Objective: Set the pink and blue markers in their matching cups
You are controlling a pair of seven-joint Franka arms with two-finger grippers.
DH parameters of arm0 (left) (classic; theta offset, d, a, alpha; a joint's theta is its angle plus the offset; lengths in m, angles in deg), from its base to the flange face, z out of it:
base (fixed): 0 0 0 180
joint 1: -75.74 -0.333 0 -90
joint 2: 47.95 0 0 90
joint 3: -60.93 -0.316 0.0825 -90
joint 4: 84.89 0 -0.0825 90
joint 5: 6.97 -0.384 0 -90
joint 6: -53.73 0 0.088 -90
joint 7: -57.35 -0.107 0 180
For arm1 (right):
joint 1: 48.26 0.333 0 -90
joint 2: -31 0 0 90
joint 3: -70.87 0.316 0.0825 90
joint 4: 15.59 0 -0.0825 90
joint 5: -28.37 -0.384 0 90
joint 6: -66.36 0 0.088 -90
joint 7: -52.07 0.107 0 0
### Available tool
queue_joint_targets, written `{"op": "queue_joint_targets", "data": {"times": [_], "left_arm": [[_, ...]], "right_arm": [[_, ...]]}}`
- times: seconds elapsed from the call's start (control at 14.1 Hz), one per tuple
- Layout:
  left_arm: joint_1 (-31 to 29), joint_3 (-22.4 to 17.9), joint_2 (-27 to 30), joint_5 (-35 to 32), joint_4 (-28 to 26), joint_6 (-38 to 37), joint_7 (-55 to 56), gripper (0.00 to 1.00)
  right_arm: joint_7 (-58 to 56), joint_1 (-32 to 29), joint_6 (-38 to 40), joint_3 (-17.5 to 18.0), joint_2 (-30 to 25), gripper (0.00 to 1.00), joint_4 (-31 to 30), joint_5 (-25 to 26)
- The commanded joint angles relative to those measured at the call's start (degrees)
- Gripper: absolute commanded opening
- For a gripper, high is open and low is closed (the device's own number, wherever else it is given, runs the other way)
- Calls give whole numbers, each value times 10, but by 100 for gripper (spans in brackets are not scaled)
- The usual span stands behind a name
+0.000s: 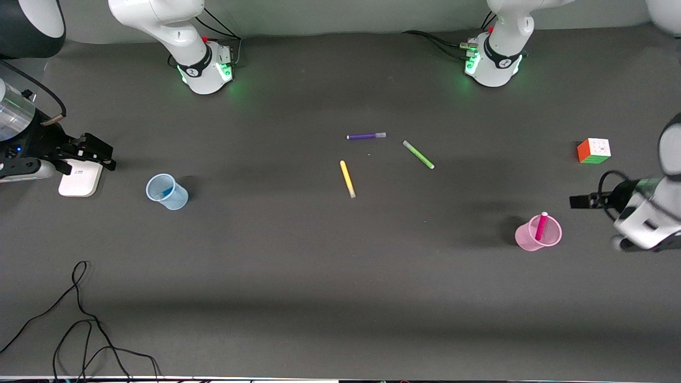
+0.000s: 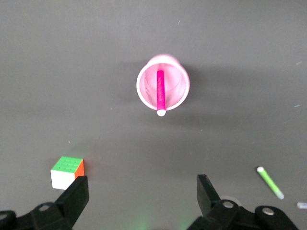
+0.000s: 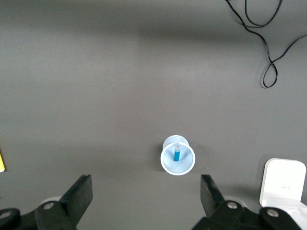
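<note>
The pink marker (image 1: 541, 226) stands tilted in the pink cup (image 1: 524, 238) toward the left arm's end of the table. In the left wrist view the marker (image 2: 160, 91) leans on the cup's rim (image 2: 176, 86). The blue marker (image 1: 168, 191) is inside the pale blue cup (image 1: 179, 200) toward the right arm's end; the right wrist view shows this marker (image 3: 177, 153) in its cup (image 3: 187, 163). My left gripper (image 1: 580, 201) (image 2: 142, 196) is open and empty beside the pink cup. My right gripper (image 1: 101, 154) (image 3: 146, 196) is open and empty, over a white box beside the blue cup.
Purple (image 1: 366, 136), green (image 1: 418, 154) and yellow (image 1: 347, 178) markers lie mid-table. A colour cube (image 1: 594, 150) sits near the left gripper. A white box (image 1: 80, 178) lies under the right gripper. A black cable (image 1: 80, 319) lies nearest the front camera.
</note>
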Motion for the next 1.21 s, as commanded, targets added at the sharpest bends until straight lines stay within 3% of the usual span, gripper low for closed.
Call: {"op": "queue_joint_targets", "data": {"times": [0.0, 0.35, 0.57, 1.13], "left_arm": [[-4, 2, 126, 13, -139, 74, -12, 100], [34, -5, 169, 44, -106, 33, 3, 100], [84, -51, 170, 47, -79, 3, 12, 100], [89, -56, 173, 49, -74, -11, 12, 100]], "right_arm": [[10, -11, 14, 4, 3, 100, 12, -10], [10, -27, 4, 3, 3, 100, 1, -13], [10, -36, 9, 4, -13, 100, -13, -12], [17, -36, 22, 23, -21, 100, -8, -12]]}}
